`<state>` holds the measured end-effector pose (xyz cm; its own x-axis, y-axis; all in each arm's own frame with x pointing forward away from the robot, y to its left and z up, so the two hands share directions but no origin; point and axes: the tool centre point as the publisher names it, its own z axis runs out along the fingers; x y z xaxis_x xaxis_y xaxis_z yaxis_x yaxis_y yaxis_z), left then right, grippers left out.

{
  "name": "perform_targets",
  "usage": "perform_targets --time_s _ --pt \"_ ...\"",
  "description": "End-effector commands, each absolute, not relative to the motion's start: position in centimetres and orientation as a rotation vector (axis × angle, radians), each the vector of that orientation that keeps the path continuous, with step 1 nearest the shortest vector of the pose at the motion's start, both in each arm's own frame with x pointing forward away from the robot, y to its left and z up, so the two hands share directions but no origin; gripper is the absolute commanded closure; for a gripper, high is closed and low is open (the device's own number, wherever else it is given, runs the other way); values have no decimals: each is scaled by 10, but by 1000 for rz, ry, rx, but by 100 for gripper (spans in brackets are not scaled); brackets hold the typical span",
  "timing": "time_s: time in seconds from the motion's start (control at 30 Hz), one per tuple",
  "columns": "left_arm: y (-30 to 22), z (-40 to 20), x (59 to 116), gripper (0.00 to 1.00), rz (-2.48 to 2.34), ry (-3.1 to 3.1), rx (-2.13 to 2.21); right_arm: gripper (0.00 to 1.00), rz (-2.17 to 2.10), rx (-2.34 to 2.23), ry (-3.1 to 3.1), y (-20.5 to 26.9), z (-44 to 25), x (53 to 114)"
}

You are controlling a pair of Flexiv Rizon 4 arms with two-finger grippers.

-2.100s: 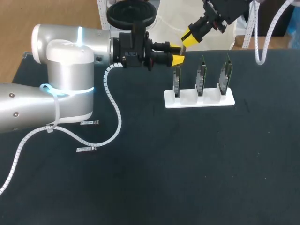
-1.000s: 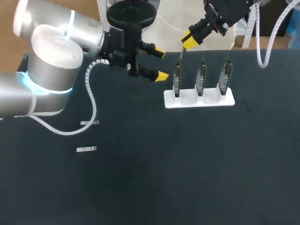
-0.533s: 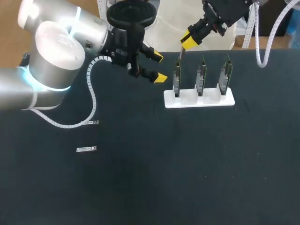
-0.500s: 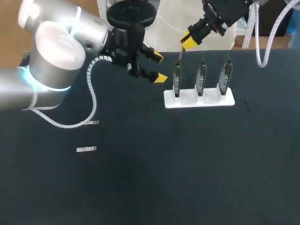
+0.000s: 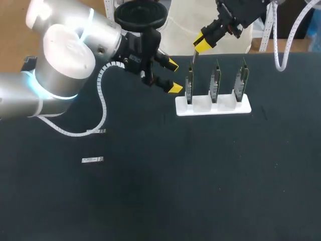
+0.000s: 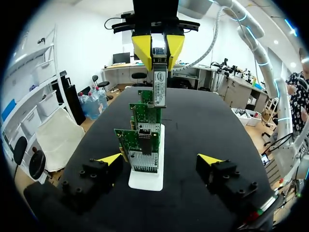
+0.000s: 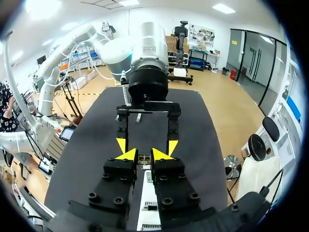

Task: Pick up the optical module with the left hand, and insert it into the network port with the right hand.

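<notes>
My right gripper hangs over the left end of the white rack, shut on a slim silver optical module that points down at the first of three green network cards. In the left wrist view the module hangs from the right gripper just above the row of cards. My left gripper stands open and empty just left of the rack, facing it. In the right wrist view my own gripper pinches the module, with the left gripper's fingertips ahead.
Two small silver pieces lie on the black table at the left. The left arm's white cable loops over the table near them. The rack stands at the back, right of centre.
The left gripper, still open, has swung a little nearer the rack and lower, and the left arm has shifted. The right gripper with the module has stayed in place.
</notes>
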<state>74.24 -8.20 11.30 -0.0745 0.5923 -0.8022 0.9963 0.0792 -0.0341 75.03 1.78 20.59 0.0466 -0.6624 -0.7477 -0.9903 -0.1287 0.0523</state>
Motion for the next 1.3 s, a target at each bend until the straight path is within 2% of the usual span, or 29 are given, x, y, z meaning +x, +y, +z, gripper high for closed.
perform_targets --time_s 0.03,1.3 --pt "-83 112 745 0 -832 1748 1590 100 873 -1838 1659 16 207 747" --pt "-84 110 744 0 -813 1744 1600 100 734 -1854 1673 26 200 751"
